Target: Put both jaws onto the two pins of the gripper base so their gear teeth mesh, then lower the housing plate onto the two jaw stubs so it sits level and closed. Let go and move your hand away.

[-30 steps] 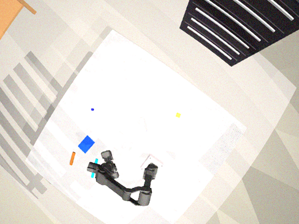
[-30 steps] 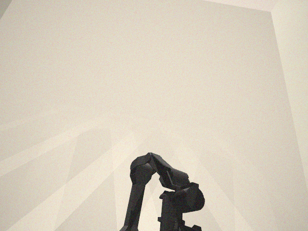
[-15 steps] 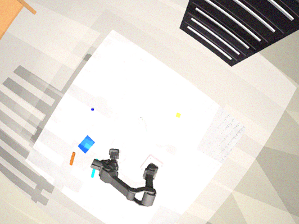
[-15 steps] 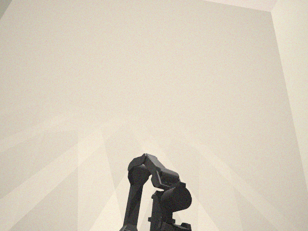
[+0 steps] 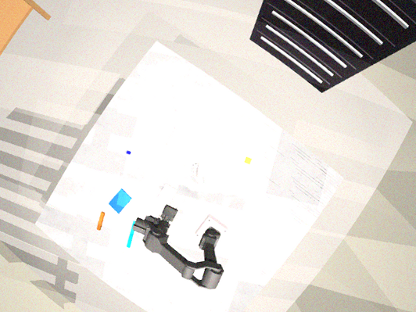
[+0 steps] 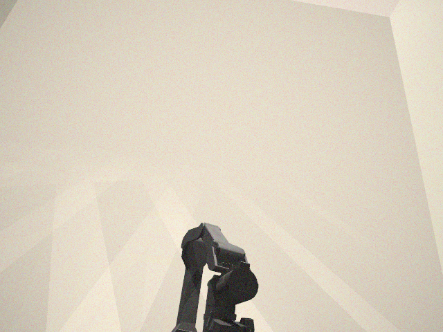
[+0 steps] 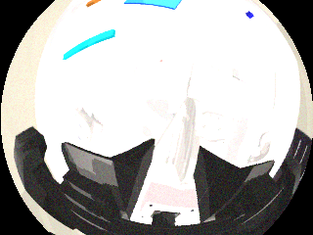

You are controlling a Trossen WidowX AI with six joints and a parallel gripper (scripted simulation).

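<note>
My gripper (image 7: 176,145) is shut on a long pale piece (image 7: 185,139), which looks like one of the jaws. It sticks out past the fingertips in the wrist view. How high it hangs is hard to tell. Another slim pale piece (image 5: 195,171) lies near the middle of the table in the top view, with a faint pale shape (image 5: 166,188) to its left. Faint outlines also show around the fingers in the wrist view. Against the white table I cannot tell the gripper base, its pins, the other jaw and the housing plate apart. The exterior view shows only the arm's upper parts.
A blue block (image 5: 120,201) (image 7: 156,4), a cyan bar (image 5: 130,235) (image 7: 89,44) and an orange bar (image 5: 100,220) (image 7: 93,3) lie left of the gripper. A dark blue cube (image 5: 128,152) (image 7: 249,15) and a yellow block (image 5: 247,160) lie farther off.
</note>
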